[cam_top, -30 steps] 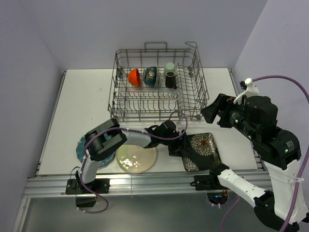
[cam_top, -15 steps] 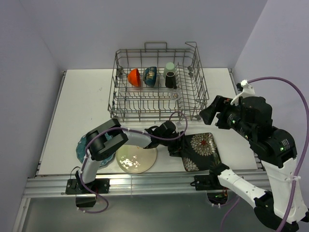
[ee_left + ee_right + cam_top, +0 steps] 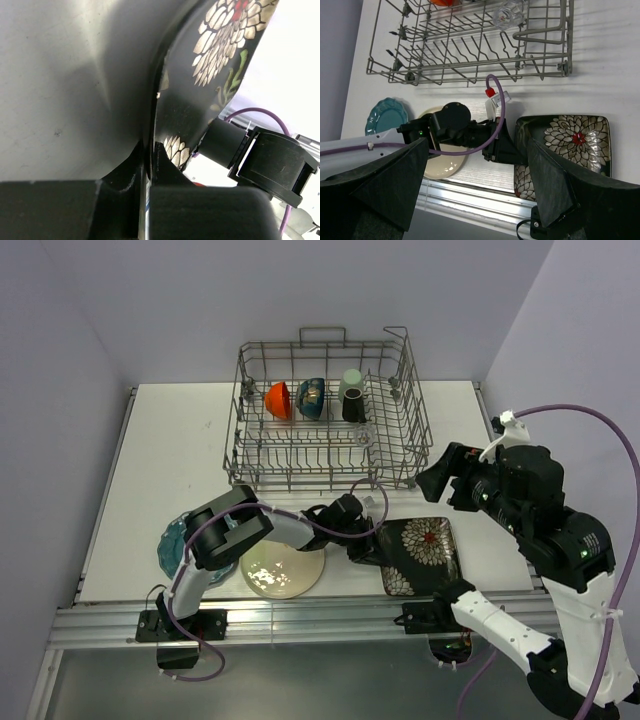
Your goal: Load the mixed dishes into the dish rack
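Note:
The black square floral plate [image 3: 422, 554] lies on the table in front of the dish rack [image 3: 250, 430]. My left gripper [image 3: 377, 544] is shut on its left rim; in the left wrist view the rim [image 3: 165, 95] runs down between the jaws [image 3: 149, 152]. My right gripper [image 3: 441, 476] hangs open above the plate's far right corner, holding nothing. From the right wrist, its fingers [image 3: 560, 185] frame the plate [image 3: 572, 142]. The rack holds a red-orange bowl [image 3: 279, 399], dark bowl [image 3: 312, 398], pale green cup [image 3: 351, 379], black mug [image 3: 353, 406] and clear glass [image 3: 364, 437].
A cream round plate [image 3: 283, 571] lies near the front edge, under my left forearm. The teal scalloped plate [image 3: 170, 546] sits left of it, partly hidden by the left arm. The metal rail [image 3: 300, 615] runs along the table's front edge. Purple cables loop off both arms.
My left gripper has closed onto the floral plate's left rim, and the plate has shifted slightly to the right. The right arm has drifted a little lower, still open.

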`<state>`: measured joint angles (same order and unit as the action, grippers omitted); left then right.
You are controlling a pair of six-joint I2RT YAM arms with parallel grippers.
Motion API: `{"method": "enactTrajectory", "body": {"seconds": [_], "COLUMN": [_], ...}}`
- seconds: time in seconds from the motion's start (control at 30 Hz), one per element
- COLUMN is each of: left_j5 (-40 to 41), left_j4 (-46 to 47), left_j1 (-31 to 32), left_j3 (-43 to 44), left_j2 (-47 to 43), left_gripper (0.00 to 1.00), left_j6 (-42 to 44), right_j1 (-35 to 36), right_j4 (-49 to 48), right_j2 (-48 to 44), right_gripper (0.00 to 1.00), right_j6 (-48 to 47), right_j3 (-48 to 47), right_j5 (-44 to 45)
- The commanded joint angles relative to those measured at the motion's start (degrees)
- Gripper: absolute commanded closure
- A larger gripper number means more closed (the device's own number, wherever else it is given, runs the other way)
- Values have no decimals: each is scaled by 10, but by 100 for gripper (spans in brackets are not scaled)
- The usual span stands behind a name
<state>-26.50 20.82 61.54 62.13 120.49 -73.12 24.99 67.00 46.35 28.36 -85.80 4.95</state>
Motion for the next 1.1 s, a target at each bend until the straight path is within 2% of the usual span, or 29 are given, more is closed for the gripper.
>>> {"method": "enactTrajectory", "body": {"seconds": [0.0,0.17,0.3,0.5,0.67,0.87,1.07], "left_j5": [29,32,30,-21,-26,-48,-79], "left_j4": [-56,-97,-183,-336,-446,-492,-503], "left_j1": [2,2,-5,-26,-38,-47,-66], "left_j3": [-21,-22,-13,19,40,33,2], "left_j2": [28,-1,-46,-125,-196,-247,-296], "left_gripper": [100,100,100,100,100,100,100], "left_j6": [35,60,93,163,196,202,189], "right_j1": [0,0,1,17,72,125,174], "right_j4": [-4,-5,-15,-26,-22,-31,-42], "right_j2": [-6,-6,-19,-53,-34,27,47], "right_gripper": [14,13,14,15,17,17,17], "right_j6": [-14,-26,-39,-56,-59,-73,-89], "right_j3": [11,36,80,130,143,86,110], "right_j5": [9,-4,-27,-38,-20,10,16]}}
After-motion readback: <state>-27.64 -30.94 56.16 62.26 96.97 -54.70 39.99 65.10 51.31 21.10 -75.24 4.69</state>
